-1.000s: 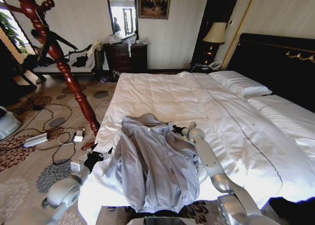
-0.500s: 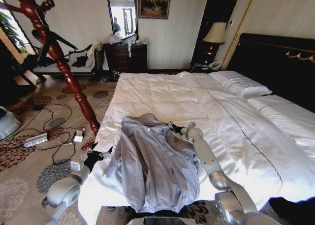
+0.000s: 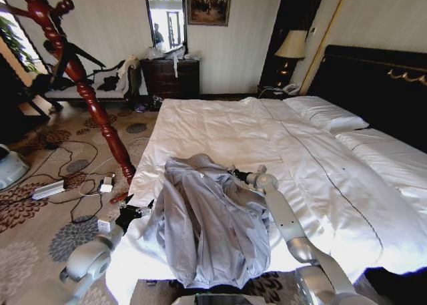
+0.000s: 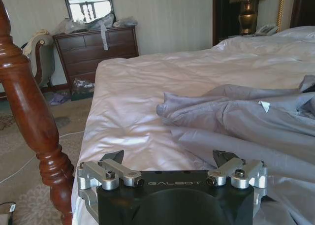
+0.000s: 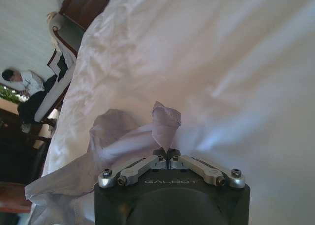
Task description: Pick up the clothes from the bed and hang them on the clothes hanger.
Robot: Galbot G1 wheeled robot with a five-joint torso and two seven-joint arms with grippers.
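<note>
The light grey clothes (image 3: 207, 218) lie crumpled on the near left part of the bed (image 3: 267, 131), on its white duvet. My right gripper (image 3: 235, 174) rests at the shirt's upper right edge. In the right wrist view it (image 5: 166, 155) is shut on a raised fold of the grey cloth (image 5: 165, 121). My left gripper (image 3: 130, 213) hovers low beside the bed's left edge, open and holding nothing (image 4: 168, 158), facing the shirt (image 4: 246, 116) and its white label (image 4: 265, 106). A slim black clothes hanger (image 3: 83, 57) hangs on the wooden stand.
A red-brown wooden coat stand (image 3: 80, 78) leans up at the left, its post (image 4: 29, 116) close to my left gripper. Cables and a power strip (image 3: 50, 188) litter the patterned carpet. A dark dresser (image 3: 172, 77) stands by the far wall; pillows (image 3: 327, 115) and a black headboard (image 3: 380, 85) are at right.
My right gripper shifted slightly left along the shirt's edge and came back, and has now closed on the cloth. The shirt and my left arm have hardly moved.
</note>
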